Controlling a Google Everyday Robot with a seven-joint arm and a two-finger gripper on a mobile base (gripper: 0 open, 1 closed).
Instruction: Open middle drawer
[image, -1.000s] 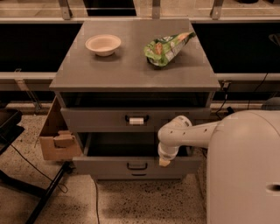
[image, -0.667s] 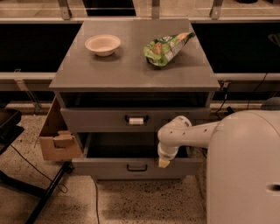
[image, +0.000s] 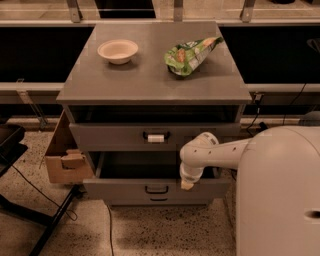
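Observation:
The grey three-drawer cabinet (image: 150, 82) stands in the middle of the camera view. The middle drawer (image: 115, 190) is pulled well out, its dark inside showing, with its small black loop handle (image: 156, 189) at centre. The drawer above it (image: 110, 136), with a white tag on its handle (image: 156, 137), sticks out a little. A sliver of the bottom drawer (image: 159, 200) shows below. My gripper (image: 187, 184) hangs from the white arm (image: 220, 150), pointing down at the top edge of the middle drawer's front, right of the handle.
A cream bowl (image: 118, 51) and a green snack bag (image: 192, 49) lie on the cabinet top. An open cardboard box (image: 64, 157) sits against the cabinet's left side. Black legs and a cable (image: 45, 215) cross the floor at left. My white body (image: 280, 195) fills the right.

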